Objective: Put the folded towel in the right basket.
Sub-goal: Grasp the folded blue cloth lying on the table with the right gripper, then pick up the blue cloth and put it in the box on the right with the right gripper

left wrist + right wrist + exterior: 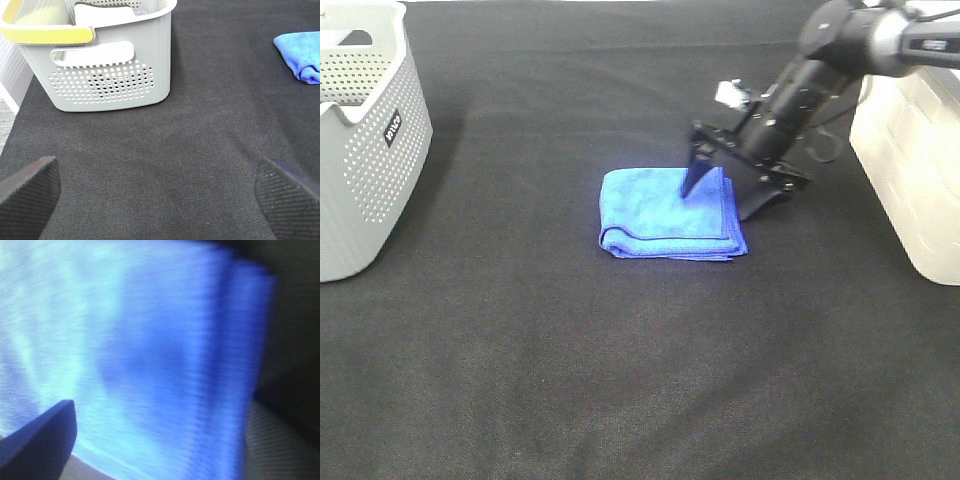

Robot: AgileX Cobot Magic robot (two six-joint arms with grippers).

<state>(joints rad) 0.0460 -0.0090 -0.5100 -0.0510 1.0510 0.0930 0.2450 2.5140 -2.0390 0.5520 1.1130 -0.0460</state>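
Observation:
The folded towel [670, 215] is a bright blue square cloth lying flat on the black table near the middle. My right gripper [728, 192] is open and down at the towel's right edge. One finger rests on the cloth's top, the other on the table just right of it. In the right wrist view the towel [150, 355] fills the frame, blurred, with one dark fingertip [42, 440] over it. The right basket [912, 170], white with pale walls, stands at the right edge. My left gripper [160, 200] is open and empty above bare table, and the towel [302, 55] lies far from it.
A grey basket with dotted holes [365, 130] stands at the left edge. It also shows in the left wrist view [110, 70], with a yellow handle and something white inside. The table is covered with black cloth [620, 380].

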